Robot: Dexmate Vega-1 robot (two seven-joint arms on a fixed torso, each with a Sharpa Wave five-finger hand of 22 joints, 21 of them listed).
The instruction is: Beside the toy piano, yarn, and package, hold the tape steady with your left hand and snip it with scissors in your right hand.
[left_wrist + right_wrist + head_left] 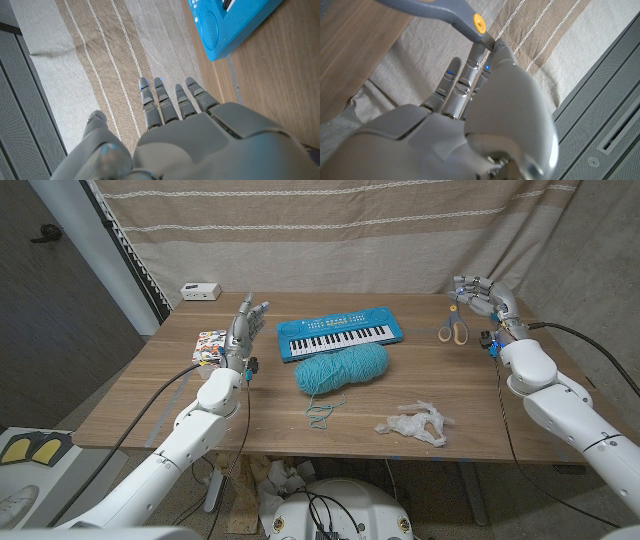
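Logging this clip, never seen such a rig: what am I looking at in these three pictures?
A two-armed robot stands at a wooden table. The wide picture is from its head; the others from wrist cameras looking along each hand. On the table: a blue toy piano, a teal yarn ball, a colourful printed package, a crumpled clear wad, perhaps tape. The left hand is raised, open, empty. The right hand holds grey-and-yellow scissors at its fingertips.

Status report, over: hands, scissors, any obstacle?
Left hand open, raised by package. Right hand holding scissors. Yarn mid-table.
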